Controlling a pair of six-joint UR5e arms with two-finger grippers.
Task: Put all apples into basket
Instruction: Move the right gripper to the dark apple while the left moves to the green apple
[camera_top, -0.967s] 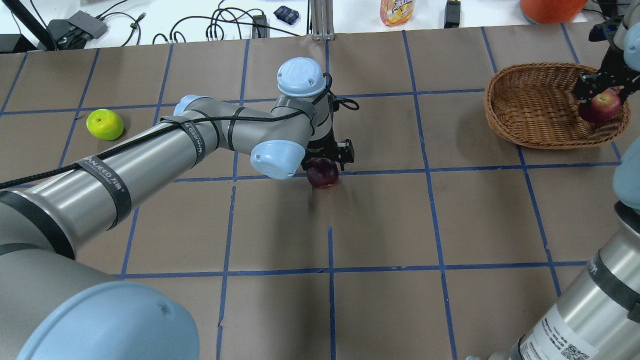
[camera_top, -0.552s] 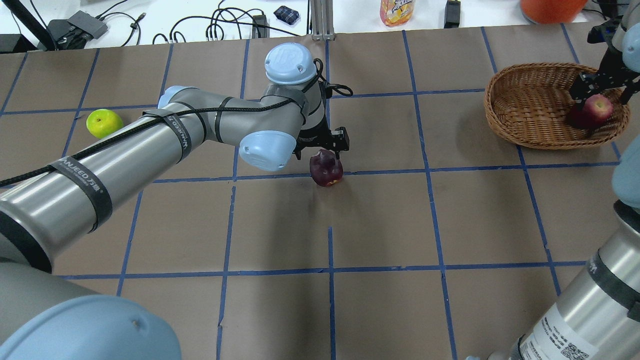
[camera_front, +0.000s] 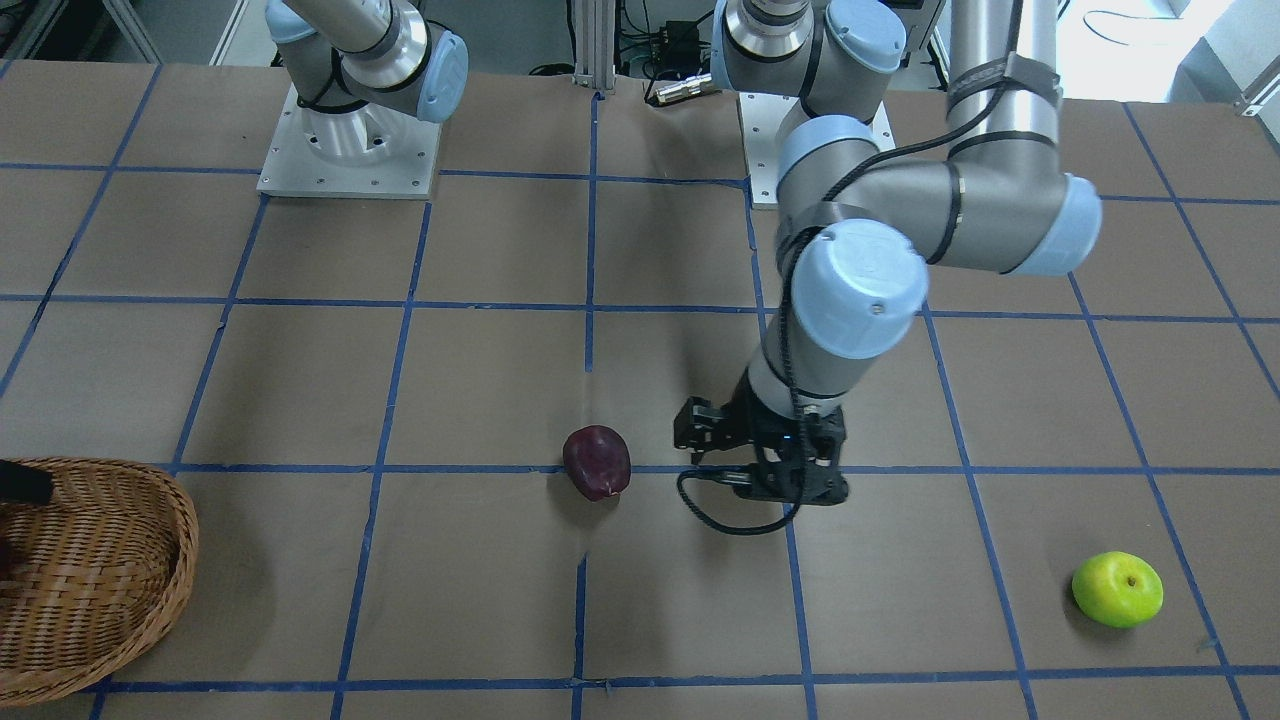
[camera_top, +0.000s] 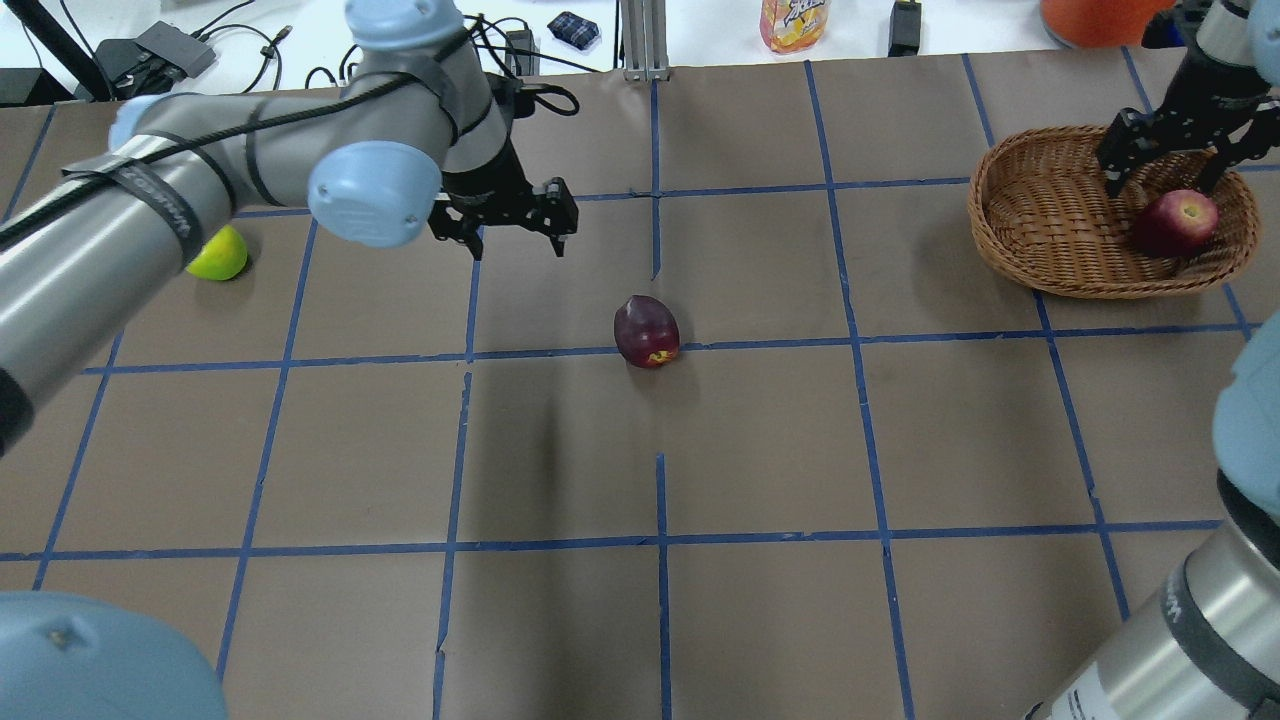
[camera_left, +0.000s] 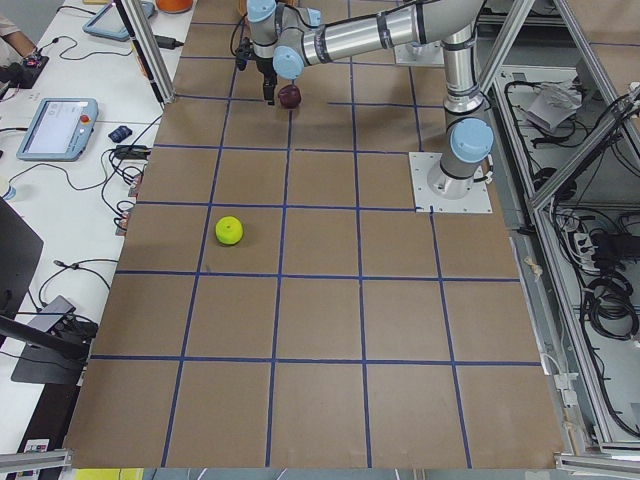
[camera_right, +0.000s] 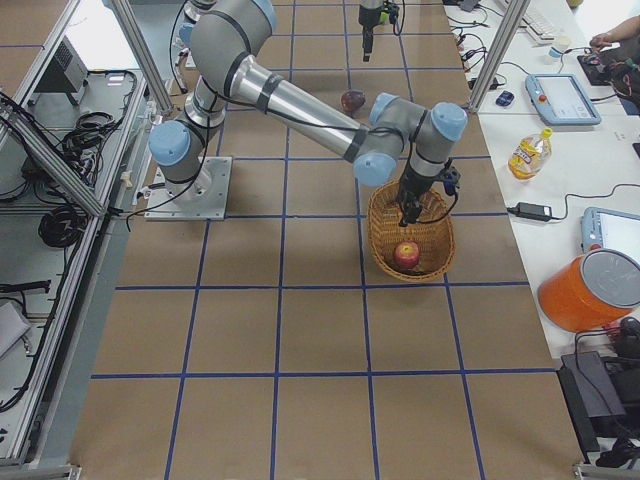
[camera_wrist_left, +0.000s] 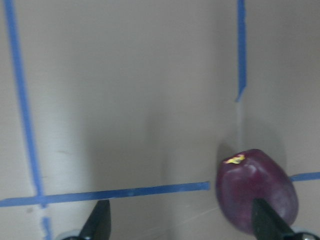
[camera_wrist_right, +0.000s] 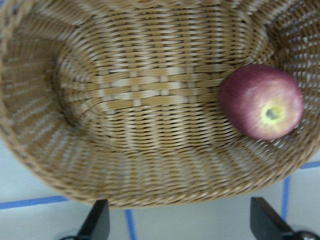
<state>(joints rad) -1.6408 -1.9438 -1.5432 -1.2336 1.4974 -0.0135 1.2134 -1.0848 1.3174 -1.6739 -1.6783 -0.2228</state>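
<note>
The dark maroon apple (camera_top: 647, 331) lies on the table near its middle, also in the front view (camera_front: 597, 461) and the left wrist view (camera_wrist_left: 256, 190). My left gripper (camera_top: 518, 245) is open and empty, left of and beyond it. The lime green apple (camera_top: 222, 255) lies at the far left, partly hidden by my left arm, and shows whole in the front view (camera_front: 1117, 589). The red apple (camera_top: 1180, 222) lies inside the wicker basket (camera_top: 1040, 215) at the far right. My right gripper (camera_top: 1163, 172) is open above it, and its wrist view shows the red apple (camera_wrist_right: 262, 102) in the basket (camera_wrist_right: 150, 100).
The table is brown paper with a grid of blue tape. Cables, a drink bottle (camera_top: 793, 22) and an orange container (camera_top: 1100, 18) stand past the far edge. My left arm (camera_top: 230, 170) spans the far left of the table.
My right gripper has opened and let the red apple drop into the basket, then risen. My left gripper has moved from over the maroon apple to a little left of and beyond it; that apple stays on the table.
</note>
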